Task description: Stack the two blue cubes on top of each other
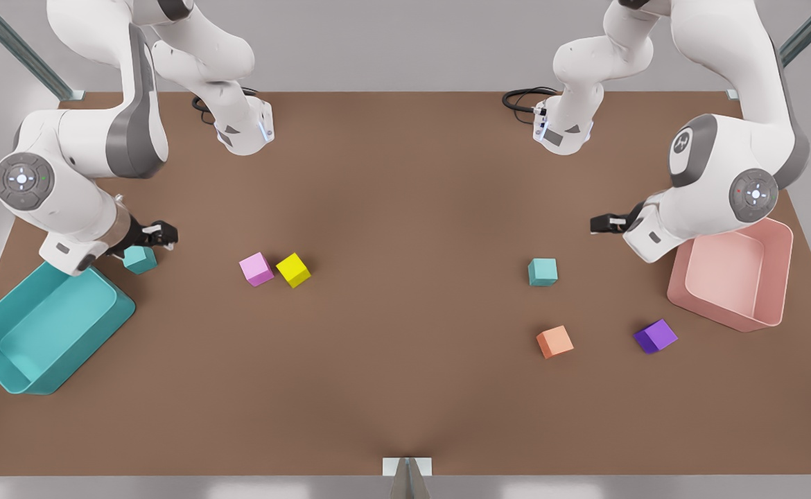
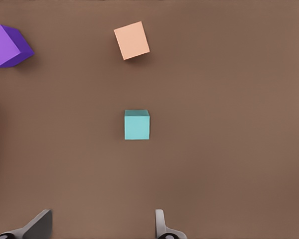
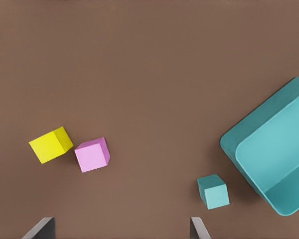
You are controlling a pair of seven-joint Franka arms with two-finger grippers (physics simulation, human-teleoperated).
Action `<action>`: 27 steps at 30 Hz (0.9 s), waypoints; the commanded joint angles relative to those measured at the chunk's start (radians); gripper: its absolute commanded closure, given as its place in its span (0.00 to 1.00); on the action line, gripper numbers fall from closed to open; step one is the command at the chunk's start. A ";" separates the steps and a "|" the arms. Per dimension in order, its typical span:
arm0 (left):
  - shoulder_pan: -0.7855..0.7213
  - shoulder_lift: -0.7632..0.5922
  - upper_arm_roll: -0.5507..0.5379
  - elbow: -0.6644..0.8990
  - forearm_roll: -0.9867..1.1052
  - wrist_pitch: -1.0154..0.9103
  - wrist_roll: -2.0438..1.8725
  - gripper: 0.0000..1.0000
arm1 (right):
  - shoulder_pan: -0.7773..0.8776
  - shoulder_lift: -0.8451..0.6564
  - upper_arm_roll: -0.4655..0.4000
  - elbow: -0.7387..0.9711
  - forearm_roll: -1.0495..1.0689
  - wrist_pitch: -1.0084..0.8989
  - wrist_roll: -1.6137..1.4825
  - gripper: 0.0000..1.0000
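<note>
Two small blue cubes are lying apart on the brown worktop [image 1: 405, 388], unstacked, and each is sitting flat on its own. Nearest the front view's camera, the orange cube [image 1: 554, 341] and the purple cube [image 1: 655, 336] are resting well away from the teal bin [image 1: 121, 305], far off toward the front view's right of it. The teal bin itself is sitting at the worktop's left edge in the front view, tilted at an angle to that edge.

Slightly farther back, the first blue cube [image 1: 140, 260] is lying just beside the teal bin's far corner, close to its wall though I cannot tell whether they are touching. The yellow cube [image 1: 293, 269] and the pink cube [image 1: 256, 269] are sitting together a little to the front view's right of the bin, nearly touching. The second blue cube [image 1: 543, 272] is lying well apart from the bin, beyond the yellow cube, with the pink bin [image 1: 780, 277] farther right again.

Farther back still, the right gripper [image 1: 163, 235] is hovering just over the blue cube by the teal bin, its jaws standing wide open; in the right wrist view that cube is lying just outside one finger. The left gripper [image 1: 596, 224] is hanging far from the teal bin, near the second blue cube, jaws spread open and holding nothing.
</note>
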 commanded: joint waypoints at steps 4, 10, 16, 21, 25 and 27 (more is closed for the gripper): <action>0.000 0.001 -0.001 0.000 0.000 0.043 -0.027 0.00 | 0.000 0.012 0.000 -0.003 -0.011 0.040 -0.129 0.00; 0.002 0.008 -0.001 -0.001 0.000 0.038 -0.027 0.00 | -0.155 0.089 -0.005 -0.248 -0.097 0.275 -0.257 0.00; 0.008 0.016 -0.001 -0.003 0.000 0.029 -0.030 0.00 | -0.275 0.033 -0.009 -0.458 -0.097 0.500 -0.341 0.00; 0.008 0.018 -0.001 -0.003 0.000 0.029 -0.031 0.00 | -0.341 0.056 -0.011 -0.547 -0.097 0.577 -0.352 0.00; 0.008 0.021 -0.001 -0.004 -0.002 0.029 -0.031 0.00 | -0.357 0.076 -0.011 -0.573 -0.122 0.648 -0.588 0.00; 0.008 0.024 -0.001 -0.004 -0.002 0.029 -0.031 0.00 | -0.365 0.073 -0.011 -0.592 -0.122 0.649 -0.645 0.00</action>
